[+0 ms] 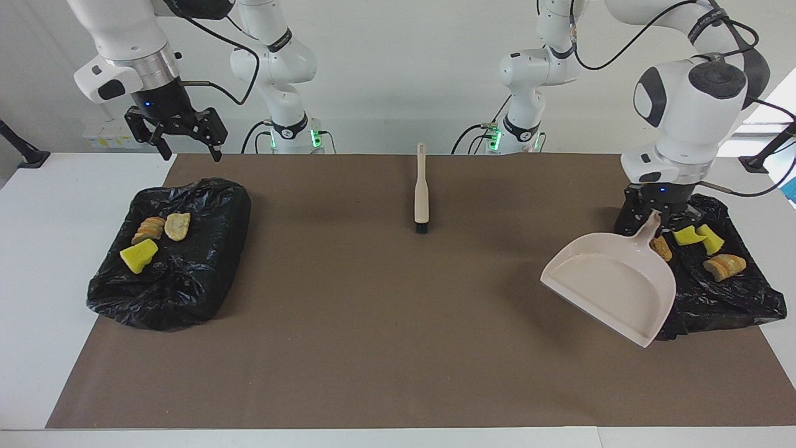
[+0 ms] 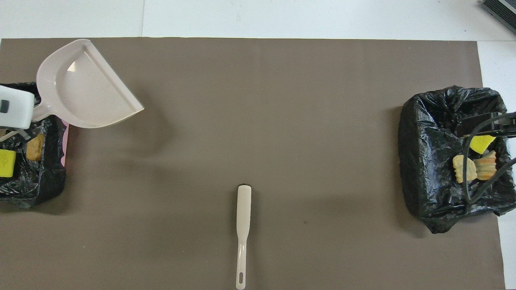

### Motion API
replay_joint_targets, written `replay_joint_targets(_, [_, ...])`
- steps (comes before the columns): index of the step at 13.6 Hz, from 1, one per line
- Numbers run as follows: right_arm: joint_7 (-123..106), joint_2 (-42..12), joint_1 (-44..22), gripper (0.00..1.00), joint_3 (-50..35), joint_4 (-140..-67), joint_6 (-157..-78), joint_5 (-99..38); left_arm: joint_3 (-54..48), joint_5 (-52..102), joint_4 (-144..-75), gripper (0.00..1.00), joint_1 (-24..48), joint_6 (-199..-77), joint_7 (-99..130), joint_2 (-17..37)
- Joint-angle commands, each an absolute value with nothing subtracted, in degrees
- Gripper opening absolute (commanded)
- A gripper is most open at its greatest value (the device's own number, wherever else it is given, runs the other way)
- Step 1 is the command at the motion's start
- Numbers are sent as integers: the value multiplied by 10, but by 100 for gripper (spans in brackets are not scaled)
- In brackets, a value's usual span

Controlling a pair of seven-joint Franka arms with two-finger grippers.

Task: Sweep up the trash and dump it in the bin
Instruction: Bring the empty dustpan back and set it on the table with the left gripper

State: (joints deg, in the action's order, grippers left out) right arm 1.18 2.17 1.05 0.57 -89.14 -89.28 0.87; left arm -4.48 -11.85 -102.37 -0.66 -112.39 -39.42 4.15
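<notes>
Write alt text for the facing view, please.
The left gripper holds an empty dustpan by its handle beside a bag-lined bin holding scraps. The open right gripper hangs near a second bin; a brush lies mid-table.

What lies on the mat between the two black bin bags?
Only the brush lies between the bags; the dustpan hangs above. Facing view shows it.

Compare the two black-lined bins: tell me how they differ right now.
The bin at the left arm's end holds four scraps; the bin at the right arm's end holds three. A pink wall shows under the first's liner; the second is fully wrapped in black. The empty dustpan, held by the left gripper, hangs partly over the first; the right gripper hangs open near the second. Both hold yellow sponge and bread-like chunks.
</notes>
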Motion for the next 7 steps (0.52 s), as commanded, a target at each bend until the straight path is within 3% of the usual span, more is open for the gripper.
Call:
replay_joint_targets(1, [43, 34, 11, 100, 7, -909, -897, 4, -33, -70, -1024, 0, 54, -1123, -271, 41])
replay_joint_targets(4, [42, 33, 11, 100, 6, -906, -898, 5, -33, -37, -1009, 0, 117, -1122, -144, 54])
replay_joint_targets(7, [42, 33, 11, 100, 6, -906, -894, 5, -34, -34, -971, 0, 193, -1124, 64, 120])
